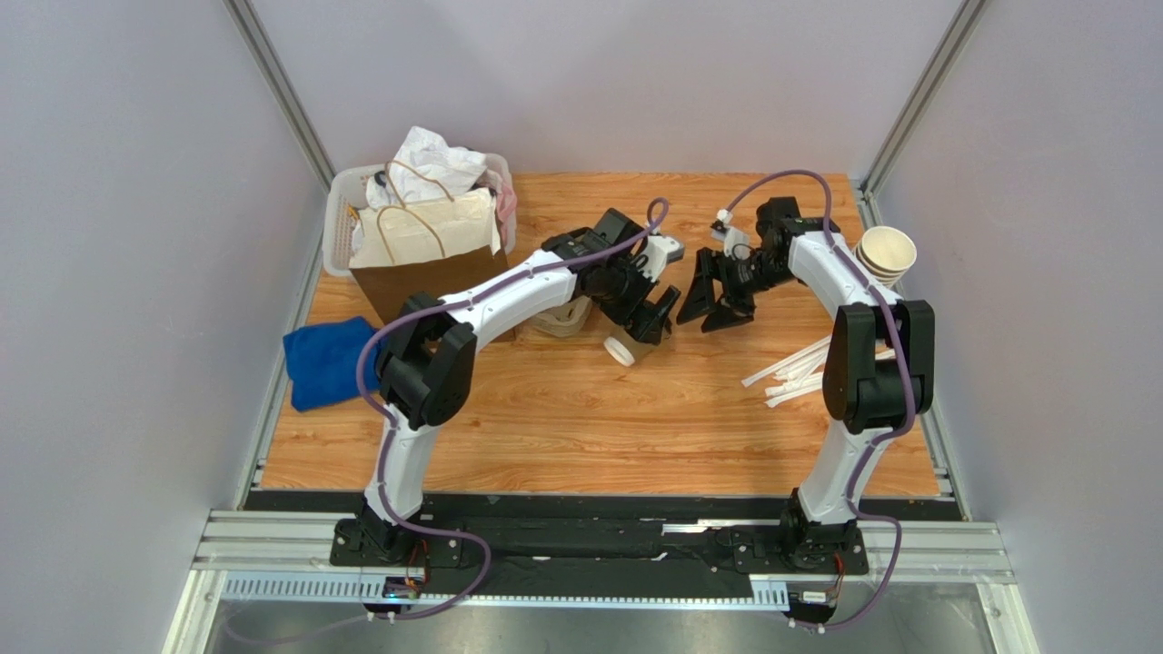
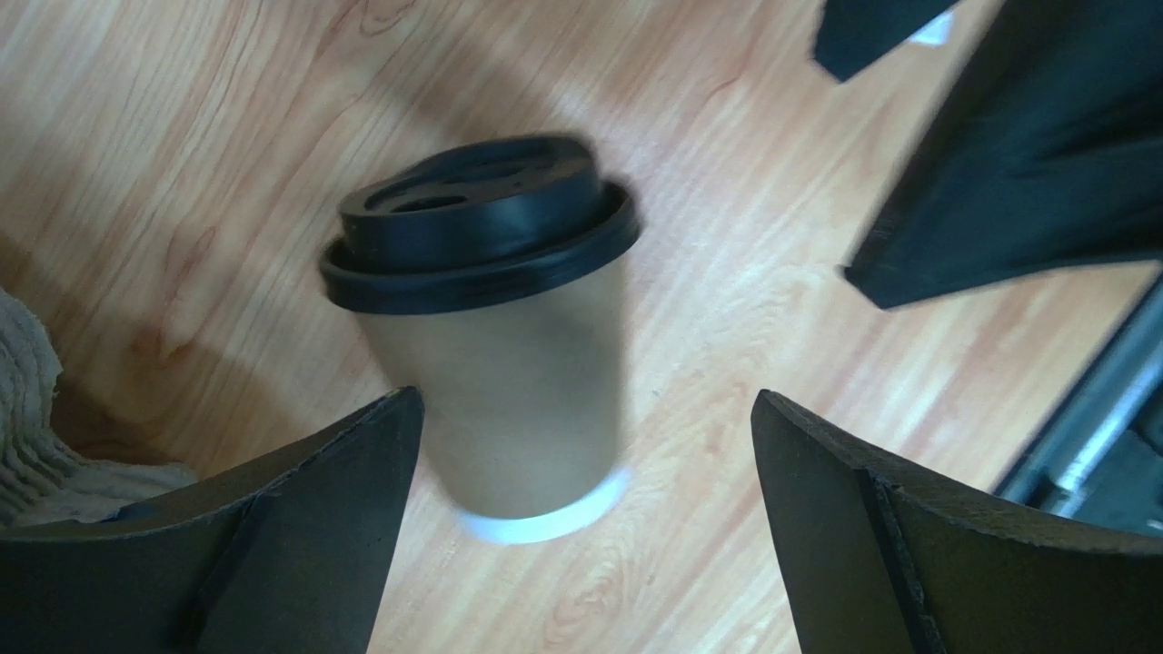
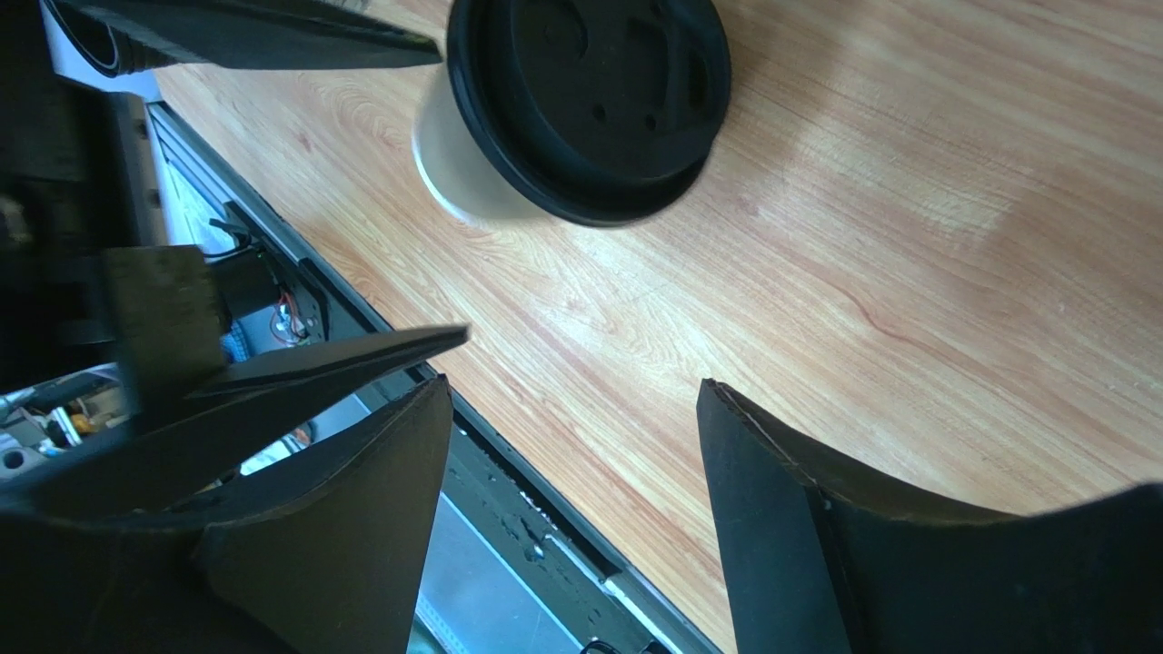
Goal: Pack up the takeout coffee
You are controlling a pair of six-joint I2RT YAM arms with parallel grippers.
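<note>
The takeout coffee (image 2: 498,382), a tan paper cup under a black lid (image 2: 478,225), leaned over on the wooden surface (image 1: 614,436) near its middle, its white base rim showing. The left gripper (image 2: 584,409) stood wide open above the coffee, neither finger touching it. The right gripper (image 3: 573,395), just right of the coffee, was also spread apart with nothing between its fingers. A pulp cup carrier (image 1: 560,323) lay just left of the coffee. Farther left stood a brown paper bag (image 1: 410,279) with white paper (image 1: 423,232) filling its mouth, and behind it a white bin (image 1: 339,205) holding crumpled paper (image 1: 437,161). A blue cloth (image 1: 328,361) lay well left of the coffee. Right of the coffee were loose white sticks (image 1: 789,371), and beyond them a stack of lidless cups (image 1: 887,252).
</note>
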